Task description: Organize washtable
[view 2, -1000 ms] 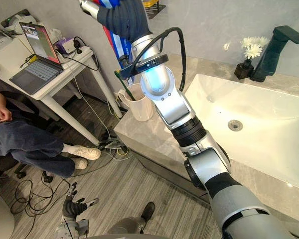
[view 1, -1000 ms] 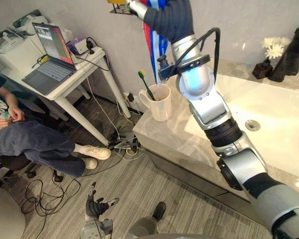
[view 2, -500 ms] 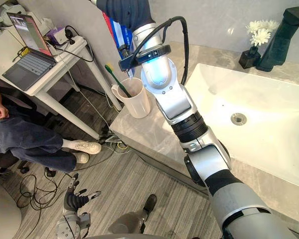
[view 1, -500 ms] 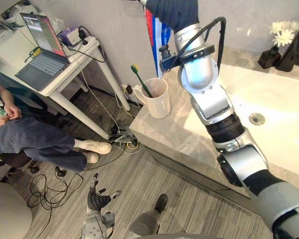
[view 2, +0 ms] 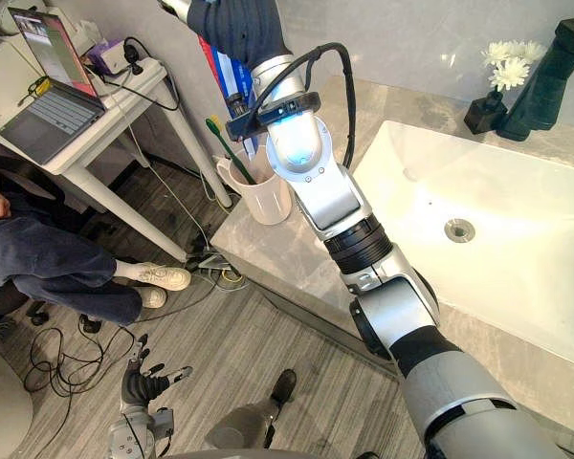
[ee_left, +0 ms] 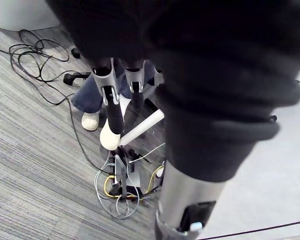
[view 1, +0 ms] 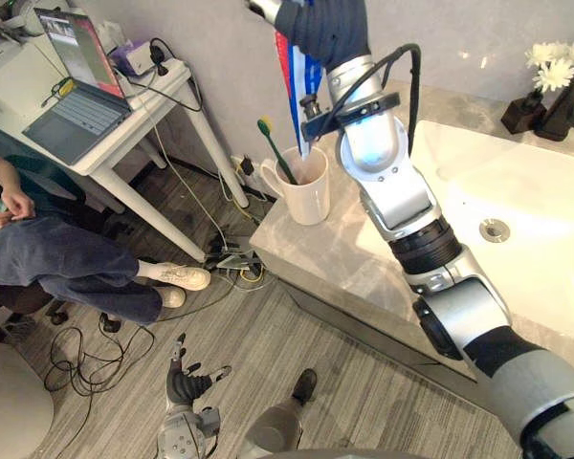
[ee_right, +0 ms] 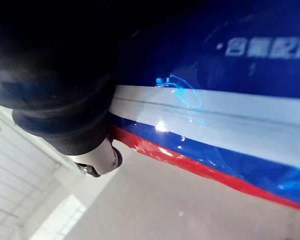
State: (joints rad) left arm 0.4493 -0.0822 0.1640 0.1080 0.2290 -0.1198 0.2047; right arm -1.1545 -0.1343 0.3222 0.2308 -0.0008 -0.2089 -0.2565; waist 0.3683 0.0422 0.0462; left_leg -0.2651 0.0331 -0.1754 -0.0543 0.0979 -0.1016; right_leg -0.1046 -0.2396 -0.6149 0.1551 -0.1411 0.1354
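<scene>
Right hand (view 1: 318, 23) runs off the top edge, but it's closed around the striped thing. The blue, white and red striped thing (view 1: 293, 86) is half hidden, but in the right wrist view it's clear up close. Toothbrush (view 1: 277, 153) bottom disappears into the mug (view 1: 311, 196).

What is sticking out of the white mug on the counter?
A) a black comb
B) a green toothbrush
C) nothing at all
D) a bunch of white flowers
B: a green toothbrush leans out of the white mug near the corner of the counter, while the white flowers stand at the far side of the sink.
</scene>
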